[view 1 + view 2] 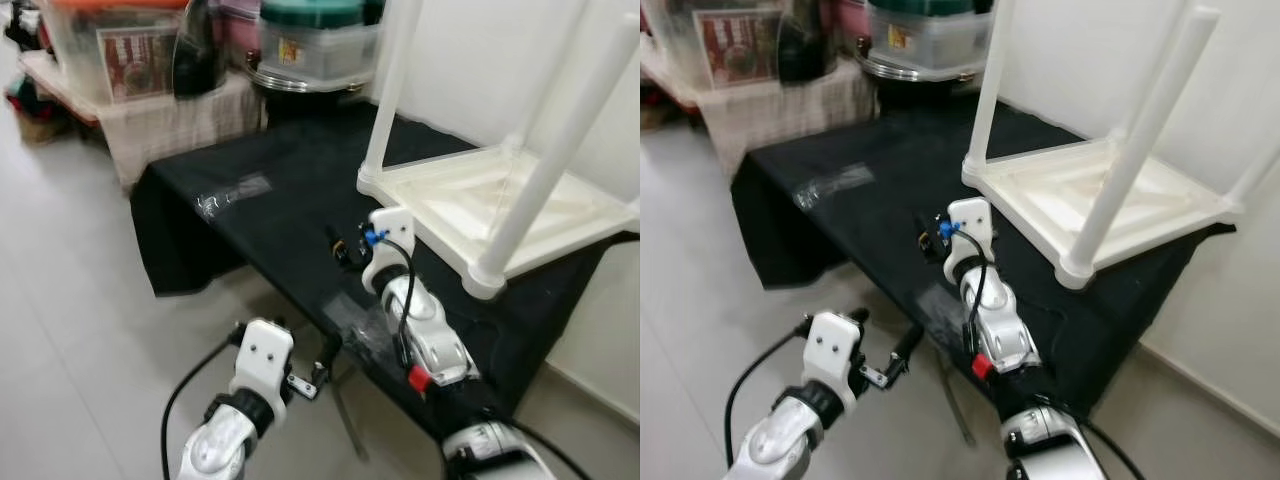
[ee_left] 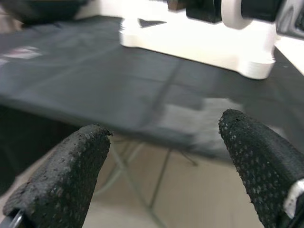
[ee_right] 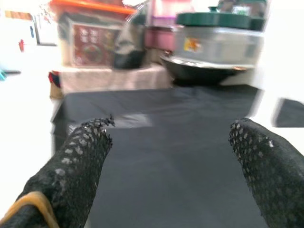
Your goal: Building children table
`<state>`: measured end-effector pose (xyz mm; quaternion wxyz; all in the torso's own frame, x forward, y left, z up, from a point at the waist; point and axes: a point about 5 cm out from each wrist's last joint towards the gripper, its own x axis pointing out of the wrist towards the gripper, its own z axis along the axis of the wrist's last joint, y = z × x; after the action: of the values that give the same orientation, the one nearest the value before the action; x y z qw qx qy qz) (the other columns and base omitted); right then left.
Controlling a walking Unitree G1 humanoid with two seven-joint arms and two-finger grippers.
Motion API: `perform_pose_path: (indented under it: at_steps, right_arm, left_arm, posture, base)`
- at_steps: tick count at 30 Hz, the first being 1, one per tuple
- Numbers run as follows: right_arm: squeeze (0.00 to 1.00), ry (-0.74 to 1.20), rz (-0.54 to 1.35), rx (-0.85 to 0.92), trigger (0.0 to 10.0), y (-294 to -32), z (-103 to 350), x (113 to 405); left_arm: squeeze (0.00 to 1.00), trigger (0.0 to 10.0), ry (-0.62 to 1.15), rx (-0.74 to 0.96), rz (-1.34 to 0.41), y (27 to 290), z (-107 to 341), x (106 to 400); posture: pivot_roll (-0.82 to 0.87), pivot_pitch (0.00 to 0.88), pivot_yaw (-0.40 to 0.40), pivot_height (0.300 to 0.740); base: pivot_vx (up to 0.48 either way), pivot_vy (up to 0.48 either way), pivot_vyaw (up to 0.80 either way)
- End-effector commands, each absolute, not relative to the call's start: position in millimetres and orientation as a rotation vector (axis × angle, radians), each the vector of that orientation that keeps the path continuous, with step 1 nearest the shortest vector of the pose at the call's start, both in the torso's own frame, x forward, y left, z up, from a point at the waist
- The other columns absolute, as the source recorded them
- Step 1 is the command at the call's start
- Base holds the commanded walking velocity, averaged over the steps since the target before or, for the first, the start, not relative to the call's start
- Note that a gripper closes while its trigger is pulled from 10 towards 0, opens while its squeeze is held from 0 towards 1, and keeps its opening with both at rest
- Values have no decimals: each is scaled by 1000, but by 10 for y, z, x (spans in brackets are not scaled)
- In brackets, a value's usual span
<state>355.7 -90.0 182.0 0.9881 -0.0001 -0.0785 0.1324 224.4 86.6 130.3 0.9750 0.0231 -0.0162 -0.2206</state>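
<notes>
My rig stood at the black-draped work table [image 1: 270,190], where the white children's table [image 1: 500,200] lay upside down, legs up, on the far-right part of the cloth. R gripper [image 1: 343,248] hovered over the cloth just beside that tabletop's near corner, fingers [image 3: 76,166] spread, holding nothing. L gripper [image 1: 312,372] hung off the work table's front edge, fingers [image 2: 66,175] apart, empty. A blurry strip of clear tape lay toward the cloth's far-left side.
</notes>
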Motion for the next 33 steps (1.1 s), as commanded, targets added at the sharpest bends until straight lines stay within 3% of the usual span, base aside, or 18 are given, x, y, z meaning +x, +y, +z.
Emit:
perform_pose_path:
  at_steps: [1,11,30,33]
  right_arm:
    - [0,-127,268,8,10000,-924,1756,3533]
    - [0,-137,250,24,10000,-960,1748,3483]
    - [0,-153,249,16,10000,-986,1788,3448]
    - [0,-176,243,18,10000,-1000,1841,3460]
  left_arm:
    - [0,10000,-31,56,-453,854,1292,2238]
    - [0,10000,-35,29,-443,866,1314,2254]
    - [0,10000,-61,20,-423,905,1360,2301]
    - [0,10000,-72,19,-405,932,1392,2329]
  posture:
    - [72,28,-89,740]
    - [76,27,-82,740]
    - [77,24,-78,740]
    - [79,19,-80,740]
  base:
    - [240,416,-788]
    - [353,215,-796]
    - [0,0,-800]
    - [192,0,0]
